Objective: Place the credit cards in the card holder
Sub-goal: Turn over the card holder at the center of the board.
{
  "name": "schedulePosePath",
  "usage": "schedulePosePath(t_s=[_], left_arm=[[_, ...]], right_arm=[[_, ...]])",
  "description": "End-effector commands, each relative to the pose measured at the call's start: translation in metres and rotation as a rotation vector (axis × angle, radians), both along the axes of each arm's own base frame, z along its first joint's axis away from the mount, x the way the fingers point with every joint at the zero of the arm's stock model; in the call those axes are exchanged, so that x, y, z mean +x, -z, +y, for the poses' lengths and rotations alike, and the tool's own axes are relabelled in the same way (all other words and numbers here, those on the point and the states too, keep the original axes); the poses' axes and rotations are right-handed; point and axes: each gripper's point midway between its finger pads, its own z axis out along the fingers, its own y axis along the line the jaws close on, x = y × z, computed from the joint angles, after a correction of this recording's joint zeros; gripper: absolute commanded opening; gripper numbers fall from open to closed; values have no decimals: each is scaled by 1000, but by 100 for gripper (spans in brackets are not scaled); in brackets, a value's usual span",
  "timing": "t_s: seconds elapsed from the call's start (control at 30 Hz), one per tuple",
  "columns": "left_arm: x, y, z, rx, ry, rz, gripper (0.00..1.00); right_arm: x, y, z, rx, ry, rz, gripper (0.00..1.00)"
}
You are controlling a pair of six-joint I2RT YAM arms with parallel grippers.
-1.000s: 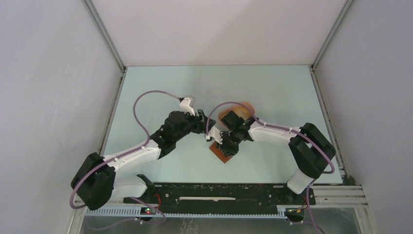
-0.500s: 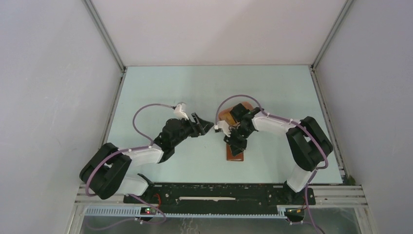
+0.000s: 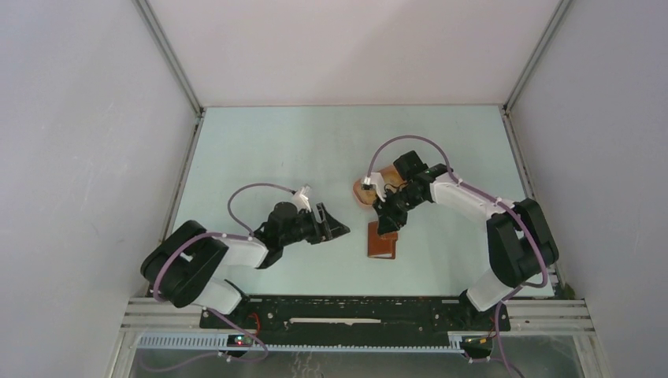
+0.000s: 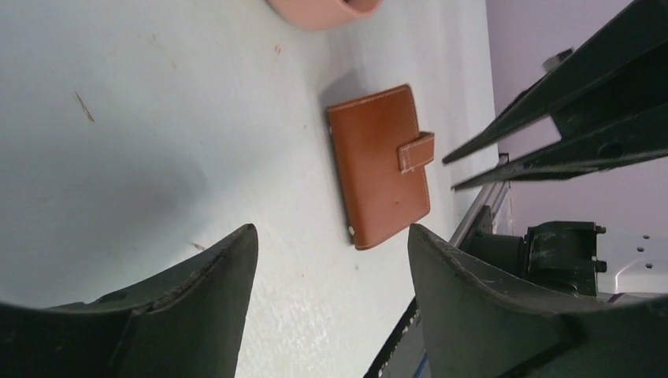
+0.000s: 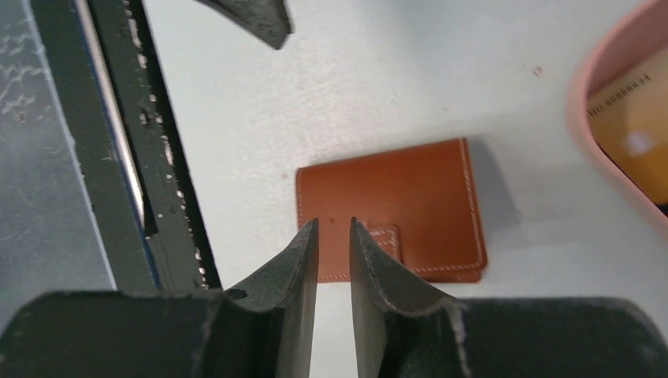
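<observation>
Pale green tabletop [image 3: 315, 150] bears the card holder [image 5: 390, 197], lying flat and closed with its snap tab [image 4: 416, 151] fastened. Near it sits the pink tray [image 5: 581, 110], where one of the credit cards [image 5: 638, 134], yellow-tan, shows. We judge the leather light, soft and apt to slide when pushed. The tab's free end looks like the place to pinch, with the body pinned down. We expect thin, stiff, slick cards that want an edge grip. Our right gripper [image 5: 333, 224] hangs just over the tab, jaws drawn near together with a slit, pinching nothing. Our left gripper [image 4: 331, 236] waits beside, spread wide and empty.
</observation>
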Motion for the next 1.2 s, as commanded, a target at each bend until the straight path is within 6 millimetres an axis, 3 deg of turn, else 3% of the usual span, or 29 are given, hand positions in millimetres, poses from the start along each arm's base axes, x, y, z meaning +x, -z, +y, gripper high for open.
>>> schedulePosePath(t_s=[0.0, 0.2, 0.47, 0.93, 1.17], left_arm=[[-13, 2, -17, -48, 77, 61, 74], [-17, 13, -37, -45, 120, 125, 71], [-19, 28, -51, -47, 137, 211, 70], [-19, 33, -90, -81, 209, 282, 69], [-24, 39, -108, -93, 247, 311, 57]], right_arm=[[19, 10, -16, -91, 62, -47, 29], [29, 38, -40, -280, 112, -65, 29], [19, 71, -64, -450, 105, 26, 29], [13, 81, -69, -471, 114, 83, 29], [14, 77, -65, -434, 126, 101, 29]])
